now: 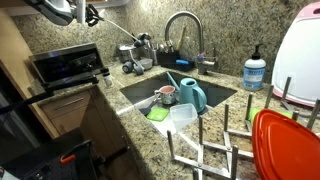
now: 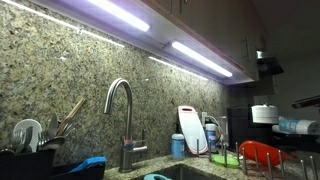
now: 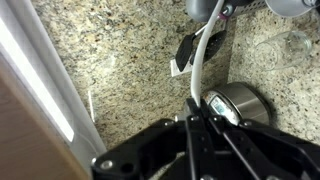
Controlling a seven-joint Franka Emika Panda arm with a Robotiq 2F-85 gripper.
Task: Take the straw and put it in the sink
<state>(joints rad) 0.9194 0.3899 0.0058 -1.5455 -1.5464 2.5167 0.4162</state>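
Note:
In an exterior view my gripper (image 1: 90, 14) hangs high at the top left, above the granite counter and left of the sink (image 1: 218, 90). It is shut on the straw (image 1: 120, 28), a thin pale tube that slants down and right from the jaws toward the things behind the basin. In the wrist view the fingers (image 3: 195, 108) pinch the whitish straw (image 3: 203, 55), which runs up and away over the granite. The steel basin holds a teal jug (image 1: 190, 95) and some dishes. The curved faucet (image 1: 185, 25) stands behind it and also shows in the other exterior view (image 2: 120, 95).
A wire dish rack (image 1: 210, 150) and a red plate (image 1: 285, 145) stand to the right of the sink. A soap bottle (image 1: 255, 70) and a white cutting board (image 1: 300, 50) are on its right. A dark oven (image 1: 65, 65) is on the left. A round steel object (image 3: 240, 100) lies under the gripper.

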